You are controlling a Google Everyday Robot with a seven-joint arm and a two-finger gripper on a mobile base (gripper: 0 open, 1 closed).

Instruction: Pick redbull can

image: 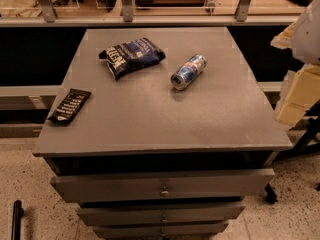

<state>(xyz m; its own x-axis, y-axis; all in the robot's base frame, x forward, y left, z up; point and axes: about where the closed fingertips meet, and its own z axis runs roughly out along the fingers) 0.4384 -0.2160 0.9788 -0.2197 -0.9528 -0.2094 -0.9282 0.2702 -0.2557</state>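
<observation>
The redbull can [188, 72], slim, blue and silver with a red mark, lies on its side on the grey cabinet top [160, 119], a little right of centre and toward the back, with one silver end facing front-left. My gripper [294, 102] is the cream-coloured part of the arm at the right edge of the camera view, beyond the cabinet's right edge. It is well to the right of the can and apart from it, and holds nothing that I can see.
A dark blue crinkly snack bag [131, 55] lies back left of the can. A flat black wrapper with white print [69, 105] overhangs the left edge. Drawers [162, 184] stand slightly open below the front edge. A rail and shelf run behind the cabinet.
</observation>
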